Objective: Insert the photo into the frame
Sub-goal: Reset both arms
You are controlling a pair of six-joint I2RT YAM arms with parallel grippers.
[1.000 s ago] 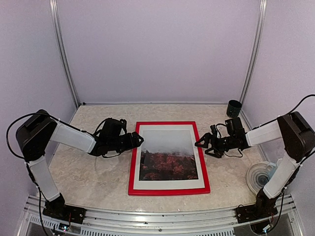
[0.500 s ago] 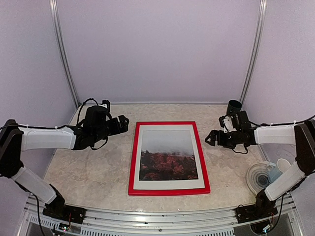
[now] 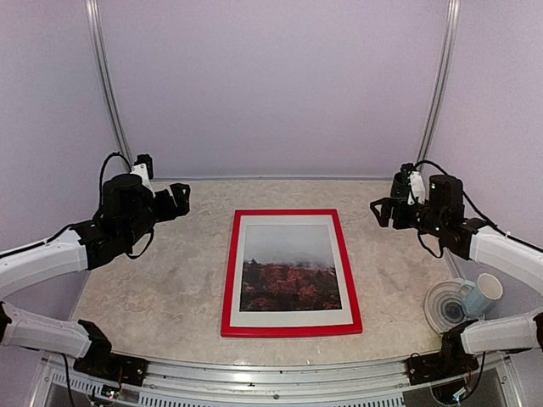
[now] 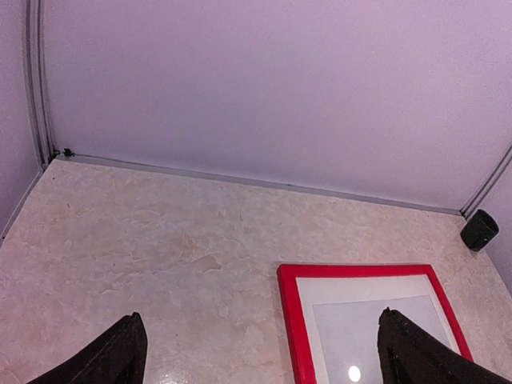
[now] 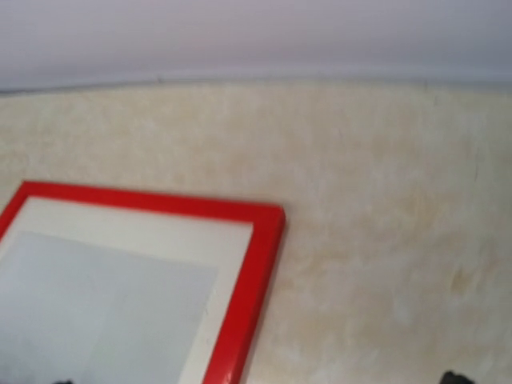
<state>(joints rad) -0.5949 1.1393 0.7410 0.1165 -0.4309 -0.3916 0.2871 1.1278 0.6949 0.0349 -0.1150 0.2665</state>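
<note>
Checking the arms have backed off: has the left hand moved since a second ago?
Yes. The left hand has pulled left and up off the table, away from the frame's left edge.

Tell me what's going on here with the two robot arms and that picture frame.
The photo of autumn trees already lies inside the red frame, which sits flat in the middle of the table. Neither arm is touching it. The left gripper and the right gripper hang above the table on either side of the frame, both open and holding nothing.
</note>
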